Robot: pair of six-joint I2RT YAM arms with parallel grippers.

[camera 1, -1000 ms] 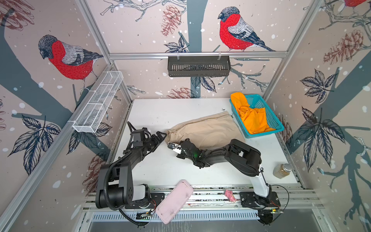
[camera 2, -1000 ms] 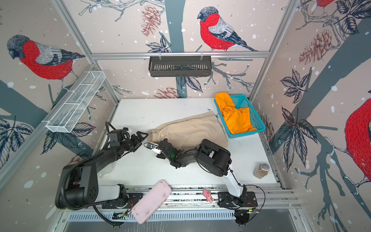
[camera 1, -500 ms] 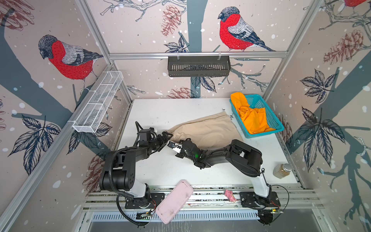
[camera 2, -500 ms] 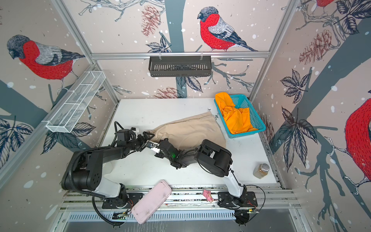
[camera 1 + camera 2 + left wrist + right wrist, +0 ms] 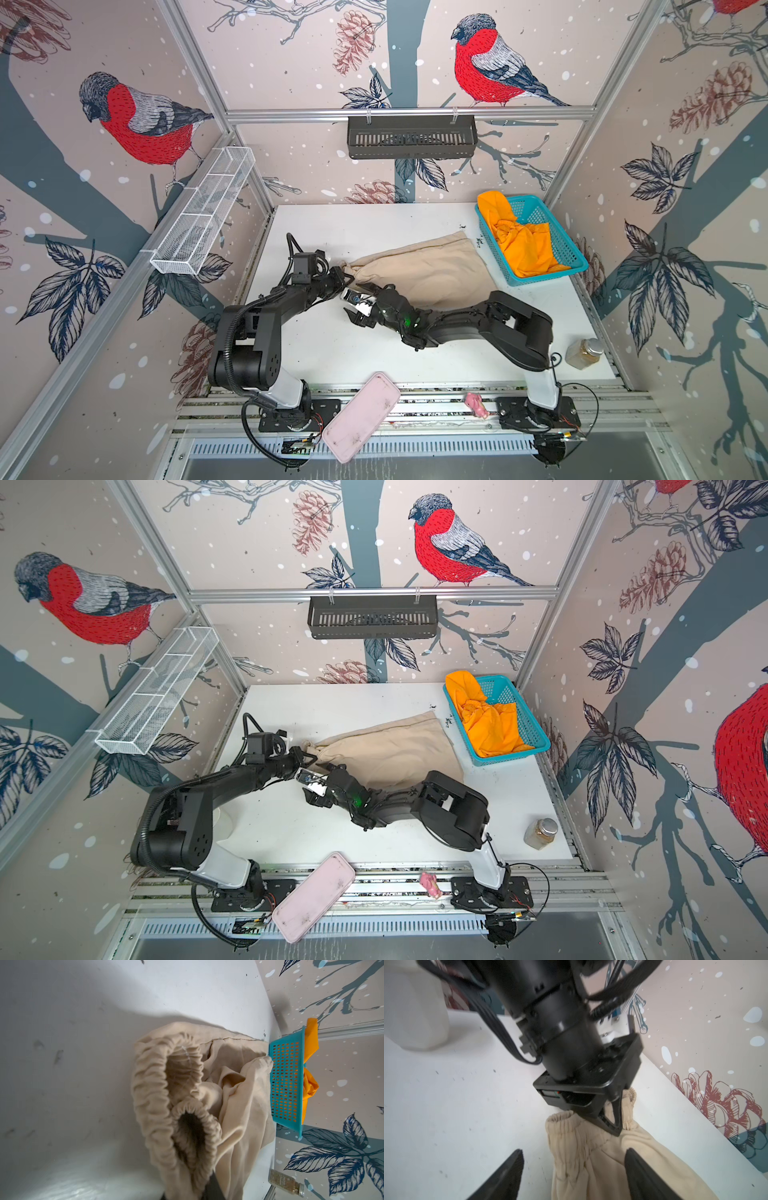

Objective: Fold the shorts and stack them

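Observation:
The beige shorts [image 5: 419,270] [image 5: 382,750] lie spread across the middle of the white table, their gathered waistband [image 5: 158,1093] bunched at the left end. My left gripper [image 5: 343,275] [image 5: 305,756] is shut on that waistband; in the right wrist view its fingers [image 5: 612,1124] pinch the beige elastic. My right gripper [image 5: 354,303] [image 5: 574,1159] stands open just in front of it, jaws wide on either side of the cloth [image 5: 591,1157], holding nothing. The orange shorts [image 5: 523,245] lie crumpled in the teal basket [image 5: 540,208] at the back right.
A spice jar [image 5: 584,353] stands at the table's front right. A pink case [image 5: 361,415] and a small pink item [image 5: 476,405] rest on the front rail. A black wall basket [image 5: 411,137] hangs at the back and a white wire shelf [image 5: 203,216] on the left wall.
My left gripper came in from the left, open, and shut on the beige waistband. My right gripper, shut on that waistband before, has opened and let go.

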